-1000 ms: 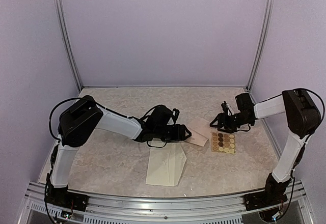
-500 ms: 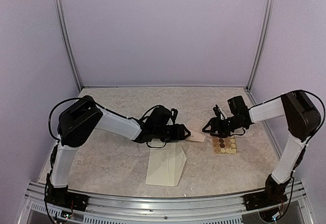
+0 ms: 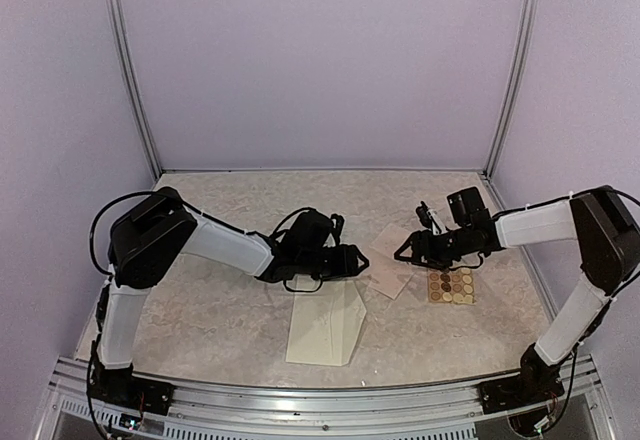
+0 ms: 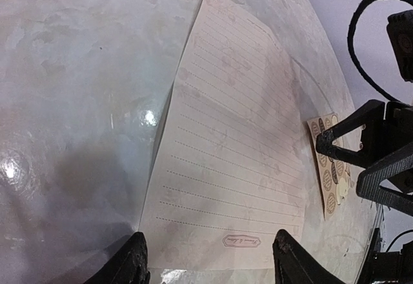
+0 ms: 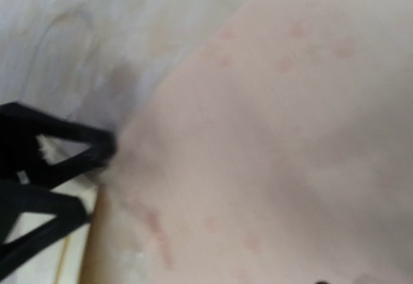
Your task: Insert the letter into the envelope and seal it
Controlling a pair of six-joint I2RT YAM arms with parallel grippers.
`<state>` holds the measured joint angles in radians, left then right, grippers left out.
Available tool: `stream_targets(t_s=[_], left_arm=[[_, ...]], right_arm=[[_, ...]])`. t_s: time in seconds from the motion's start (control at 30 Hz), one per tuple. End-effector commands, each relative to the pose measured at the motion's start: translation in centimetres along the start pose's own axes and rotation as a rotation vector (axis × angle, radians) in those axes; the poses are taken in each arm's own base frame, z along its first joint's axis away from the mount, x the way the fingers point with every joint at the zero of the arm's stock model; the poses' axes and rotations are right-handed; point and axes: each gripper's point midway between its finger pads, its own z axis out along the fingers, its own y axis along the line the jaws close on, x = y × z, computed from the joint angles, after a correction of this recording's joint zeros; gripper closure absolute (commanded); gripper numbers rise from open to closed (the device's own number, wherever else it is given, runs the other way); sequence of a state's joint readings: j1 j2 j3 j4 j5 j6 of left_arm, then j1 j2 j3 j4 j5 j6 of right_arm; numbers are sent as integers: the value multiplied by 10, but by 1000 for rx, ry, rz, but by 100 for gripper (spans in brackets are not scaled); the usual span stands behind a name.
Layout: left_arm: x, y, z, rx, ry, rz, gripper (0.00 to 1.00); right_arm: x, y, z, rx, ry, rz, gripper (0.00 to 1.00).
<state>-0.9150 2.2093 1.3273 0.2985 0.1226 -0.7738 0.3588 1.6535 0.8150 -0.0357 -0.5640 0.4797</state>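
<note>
the pinkish-beige lined paper letter (image 4: 232,161) lies flat, unfolded and face up on the desk (image 3: 230,305), right of centre and set at a slant. its ruled lines, faint pink specks and a small printed label near 1 short edge show in the left wrist view. the cream off-white rectangular paper envelope (image 3: 322,328) lies flat nearer the front edge, just beside the letter's near left corner. its triangular flap appears opened out along the right side.
</note>
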Motion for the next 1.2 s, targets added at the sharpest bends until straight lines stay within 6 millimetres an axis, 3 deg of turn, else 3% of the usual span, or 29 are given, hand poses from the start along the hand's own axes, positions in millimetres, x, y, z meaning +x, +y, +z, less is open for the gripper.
stream_targets(t_s=[0.0, 0.17, 0.43, 0.87, 1.17], left_arm=[[-8, -2, -17, -28, -20, 8, 38], [-19, -15, -24, -22, -47, 42, 37], [-21, -34, -12, 17, -36, 82, 36], [1, -24, 10, 33, 25, 67, 37], [10, -6, 15, -1, 49, 52, 37]], right_arm=[[-15, -12, -16, 129, -58, -38, 30], [-40, -38, -33, 237, -101, -38, 22], [-68, -67, -28, 256, -97, -54, 21], [-98, -75, -2, 145, -56, -151, 23], [-98, -83, 22, 81, 39, -145, 30]])
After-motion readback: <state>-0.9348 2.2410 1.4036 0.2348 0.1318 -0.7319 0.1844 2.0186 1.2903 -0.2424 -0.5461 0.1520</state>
